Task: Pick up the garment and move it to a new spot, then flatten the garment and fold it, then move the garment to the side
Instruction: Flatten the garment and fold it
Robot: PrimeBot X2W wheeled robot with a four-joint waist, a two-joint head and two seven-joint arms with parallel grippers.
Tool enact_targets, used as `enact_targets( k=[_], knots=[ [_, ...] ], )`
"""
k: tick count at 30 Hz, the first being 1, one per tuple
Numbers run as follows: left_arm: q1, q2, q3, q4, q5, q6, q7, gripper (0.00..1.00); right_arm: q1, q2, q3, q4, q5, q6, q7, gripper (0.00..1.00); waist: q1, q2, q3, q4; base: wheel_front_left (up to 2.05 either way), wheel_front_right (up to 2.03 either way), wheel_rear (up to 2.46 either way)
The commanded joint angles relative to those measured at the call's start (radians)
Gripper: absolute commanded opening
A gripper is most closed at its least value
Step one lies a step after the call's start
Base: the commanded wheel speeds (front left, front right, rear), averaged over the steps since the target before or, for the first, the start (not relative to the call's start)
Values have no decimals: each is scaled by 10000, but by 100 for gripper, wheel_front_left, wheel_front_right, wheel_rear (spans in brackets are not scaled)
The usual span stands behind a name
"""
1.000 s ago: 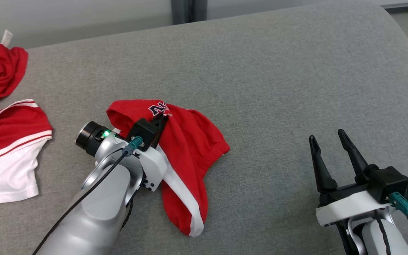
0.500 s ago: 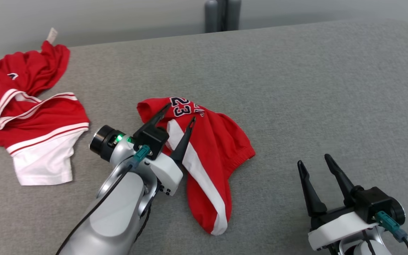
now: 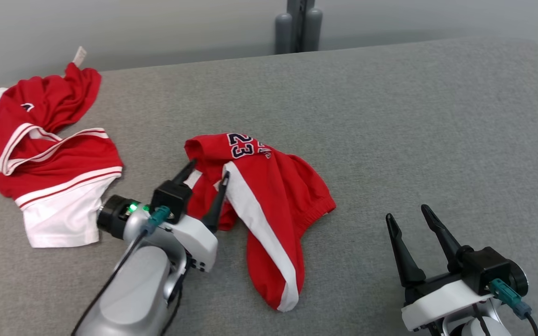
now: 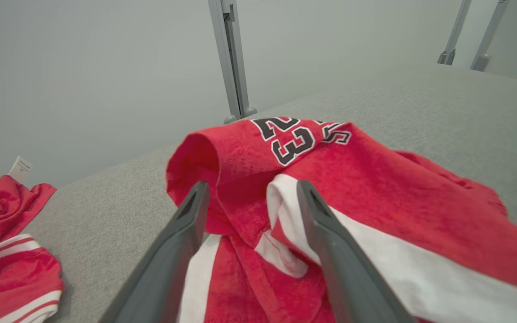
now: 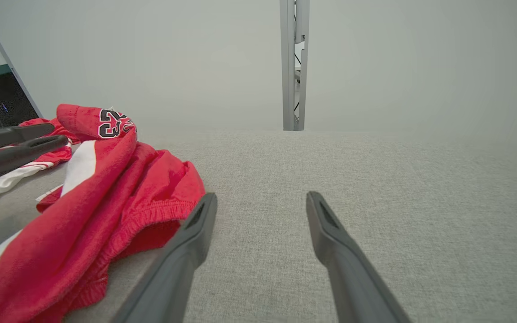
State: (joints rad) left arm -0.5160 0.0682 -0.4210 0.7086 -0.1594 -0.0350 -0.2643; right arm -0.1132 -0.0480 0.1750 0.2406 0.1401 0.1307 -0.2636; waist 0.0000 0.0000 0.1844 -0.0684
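Grey woven-fabric surface, plain pale wall behind, slim grey metal post at its far edge

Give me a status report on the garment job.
Partly done: the red shorts lie crumpled in the middle of the grey surface, apart from the other red garment at the left, so the relocation looks finished. In hand: nothing is gripped. The left gripper is open, its fingers straddling a bunched fold of the shorts. The right gripper is open beside them. Left: flattening, folding, then moving them aside.
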Motion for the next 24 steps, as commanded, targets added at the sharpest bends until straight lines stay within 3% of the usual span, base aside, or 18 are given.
enact_targets(
  k=[1,9,10,11,12,13,20,24],
  knots=[
    [-249,129,95,125,-29,43,-7,100,-76,-49,-33,-15,-28,2,-22,100,0,0,121,-221,0,0,0],
    [-940,472,246,736,289,39,-7,100,-190,-47,-254,-116,-64,2,-22,100,0,0,507,-707,0,0,0],
    [-994,479,236,730,302,4,-7,85,-200,-47,-269,-118,-54,2,-22,100,0,0,512,-709,0,0,0],
    [-1050,501,194,666,374,-4,-7,48,-200,-47,-284,-117,-46,2,-22,100,0,0,512,-703,0,0,0],
    [-1089,529,163,602,413,-49,-7,31,-192,-47,-305,-113,-27,2,-22,100,0,0,506,-684,0,0,0],
    [-1090,531,133,524,453,-87,-7,0,-184,-47,-328,-111,1,2,-22,100,0,0,494,-650,0,0,0],
    [-762,616,8,-261,549,-332,-7,0,-71,-47,-393,-129,79,2,-22,100,0,0,295,-180,0,0,0],
    [-332,735,-91,-1058,558,-479,-7,0,81,-47,-460,-111,81,2,-22,100,0,0,60,412,0,0,0]
  ],
)
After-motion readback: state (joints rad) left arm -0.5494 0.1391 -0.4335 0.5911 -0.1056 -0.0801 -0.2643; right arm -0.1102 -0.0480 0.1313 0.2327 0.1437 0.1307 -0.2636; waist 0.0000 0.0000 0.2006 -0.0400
